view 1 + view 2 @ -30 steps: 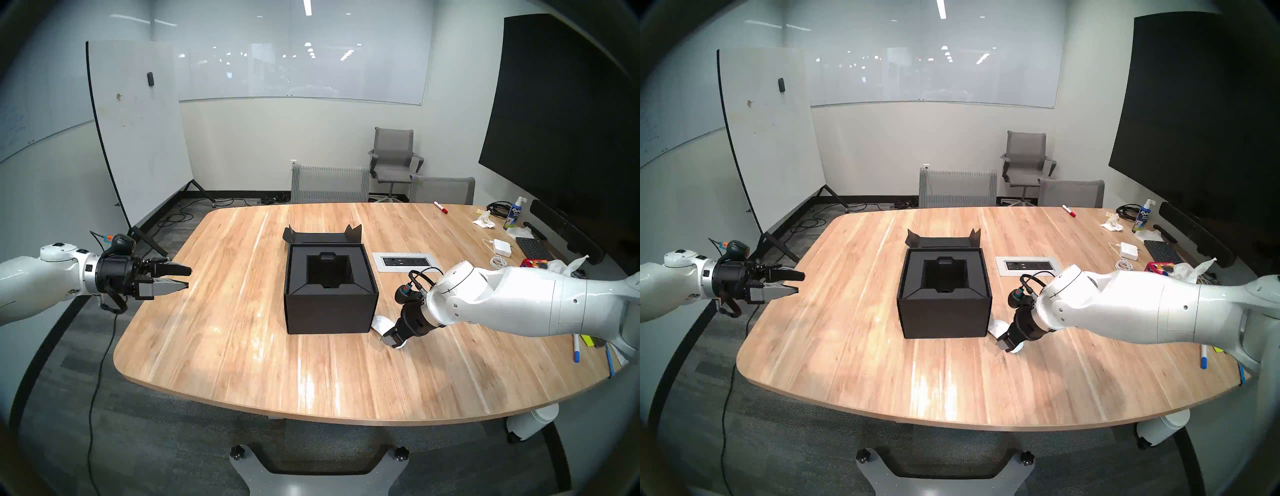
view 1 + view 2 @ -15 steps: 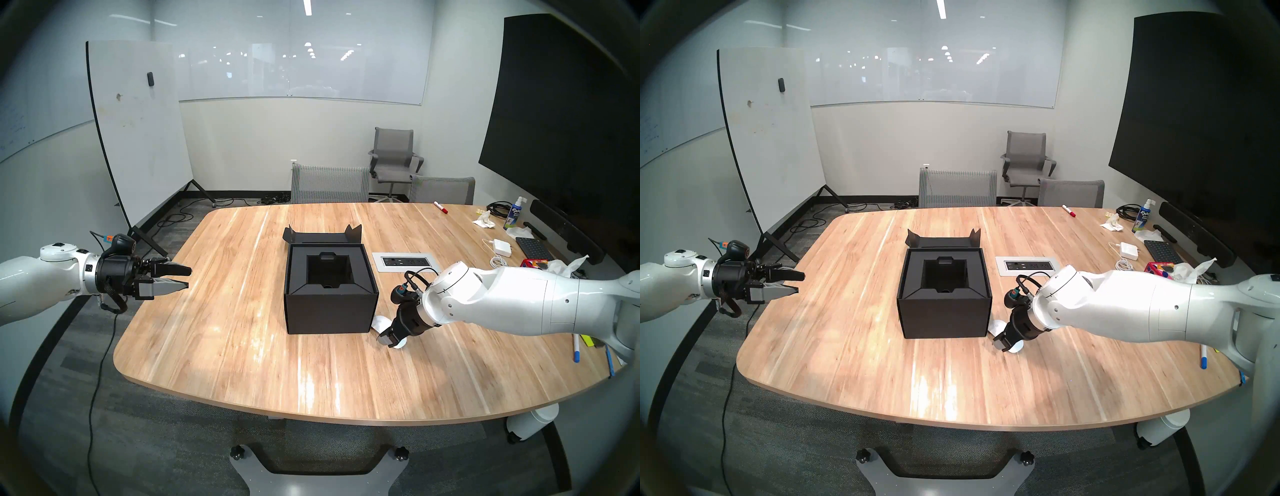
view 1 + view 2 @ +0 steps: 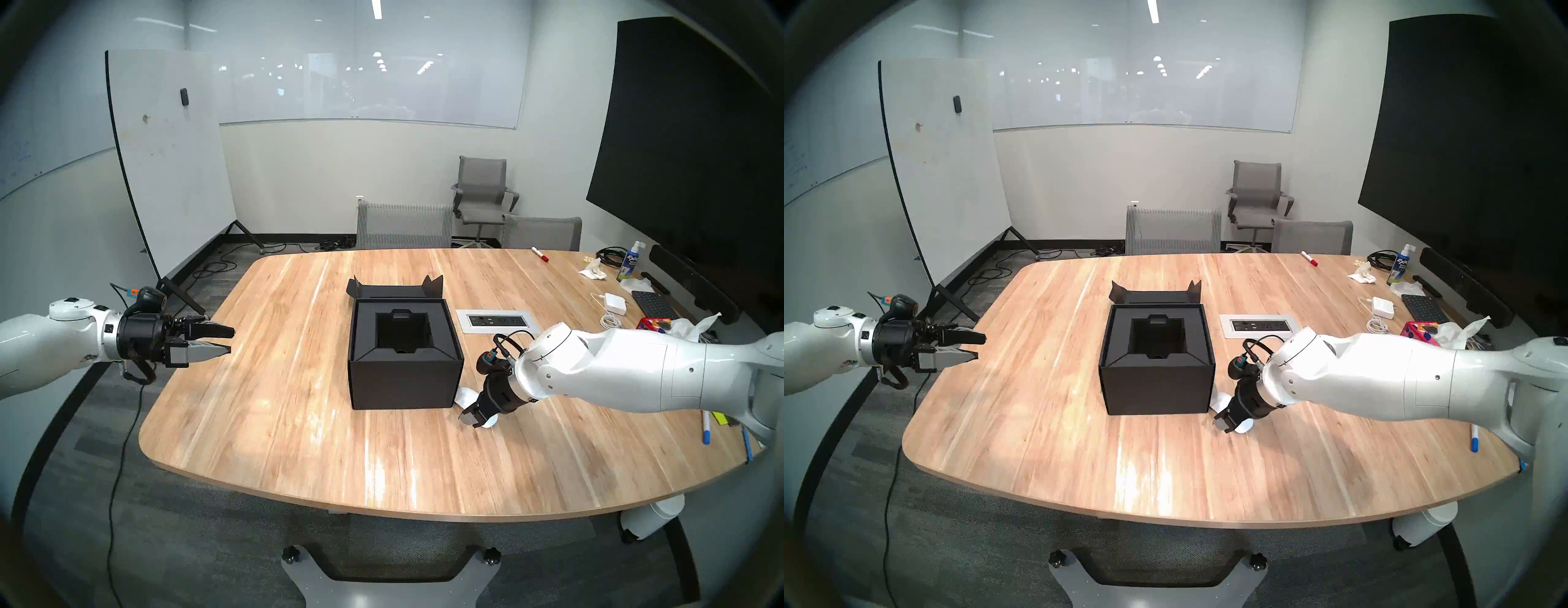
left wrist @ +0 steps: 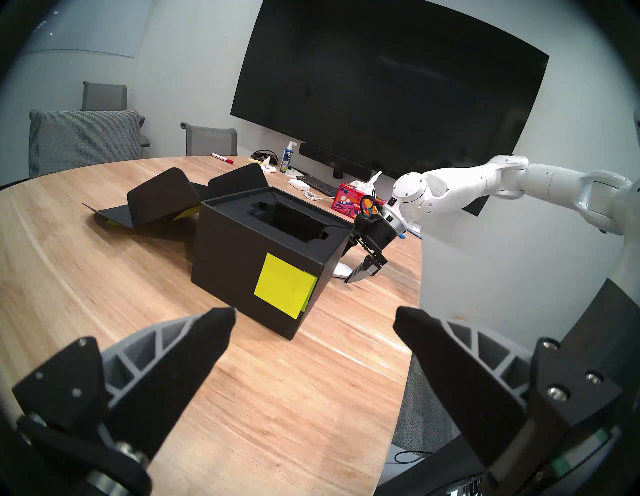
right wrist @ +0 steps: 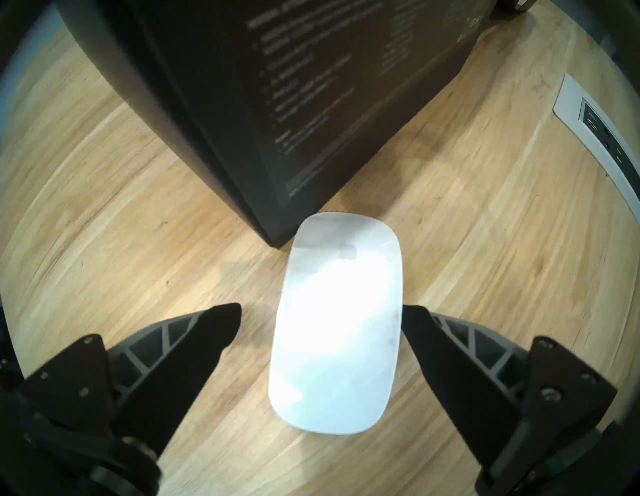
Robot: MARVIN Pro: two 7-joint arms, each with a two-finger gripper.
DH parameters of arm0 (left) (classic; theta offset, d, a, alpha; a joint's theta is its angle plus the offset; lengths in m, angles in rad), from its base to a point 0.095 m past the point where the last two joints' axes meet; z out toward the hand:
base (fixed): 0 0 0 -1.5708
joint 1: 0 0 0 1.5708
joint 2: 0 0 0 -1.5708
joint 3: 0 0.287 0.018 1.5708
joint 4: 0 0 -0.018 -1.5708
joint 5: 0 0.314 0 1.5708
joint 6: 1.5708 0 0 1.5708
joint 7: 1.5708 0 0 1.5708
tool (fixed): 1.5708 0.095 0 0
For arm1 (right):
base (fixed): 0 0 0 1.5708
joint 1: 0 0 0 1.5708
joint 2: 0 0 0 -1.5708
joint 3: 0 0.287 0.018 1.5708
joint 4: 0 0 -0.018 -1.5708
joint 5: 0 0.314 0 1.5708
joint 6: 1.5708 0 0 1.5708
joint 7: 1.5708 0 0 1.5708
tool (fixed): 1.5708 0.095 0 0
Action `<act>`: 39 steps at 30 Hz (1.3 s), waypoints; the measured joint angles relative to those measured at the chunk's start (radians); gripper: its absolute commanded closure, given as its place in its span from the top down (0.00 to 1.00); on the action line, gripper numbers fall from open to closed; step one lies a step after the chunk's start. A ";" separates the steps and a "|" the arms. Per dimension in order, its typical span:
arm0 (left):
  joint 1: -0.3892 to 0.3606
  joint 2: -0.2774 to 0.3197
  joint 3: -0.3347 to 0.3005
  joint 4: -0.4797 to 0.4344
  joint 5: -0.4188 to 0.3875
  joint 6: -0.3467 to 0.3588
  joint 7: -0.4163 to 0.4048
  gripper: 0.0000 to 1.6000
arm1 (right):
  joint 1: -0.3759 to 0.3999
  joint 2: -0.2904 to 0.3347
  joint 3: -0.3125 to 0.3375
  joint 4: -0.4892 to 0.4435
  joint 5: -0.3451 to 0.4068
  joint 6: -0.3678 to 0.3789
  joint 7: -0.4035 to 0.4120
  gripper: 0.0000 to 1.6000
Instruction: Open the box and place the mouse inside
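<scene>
Since the earlier frames, only the right arm has shifted, creeping slightly toward the box and lower over the mouse; the left arm, box and mouse sit as they did.

A large matte black cardboard box stands mid-desk with its hinged flap lid folded flat behind it, exposing a black recessed insert. So the opening step looks done, and the empty recess is ready to receive the mouse.

The smooth, flat, glossy white oval mouse lies on the light wooden desk, just beside the box's near right corner, one end almost touching it. The right gripper tilts steeply down over it, jaws spread wide to either side of the mouse's long edges, holding nothing yet. That straddle seems chosen to pinch the mouse across its narrow width.

The left gripper hangs level off the desk's left edge, well apart from the box, jaws wide open and empty, likely parked clear.

Writing: grey print runs down the box's right side, too blurred to read. A neon yellow-green sticky note on the box's left side is blank. A spray bottle at the far right reads "Expo"; the red floral tissue box shows "Kleenex".
</scene>
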 measured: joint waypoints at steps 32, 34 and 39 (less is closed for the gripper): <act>0.000 0.000 0.000 0.000 0.000 0.000 0.000 1.00 | 0.029 0.025 0.014 -0.091 0.052 0.151 -0.098 0.00; 0.000 0.000 0.000 0.000 0.000 0.000 0.000 1.00 | 0.039 0.032 0.020 -0.106 0.054 0.171 -0.104 0.00; 0.000 0.000 0.000 0.000 0.000 0.000 0.000 1.00 | 0.069 0.046 0.037 -0.137 0.058 0.229 -0.121 0.00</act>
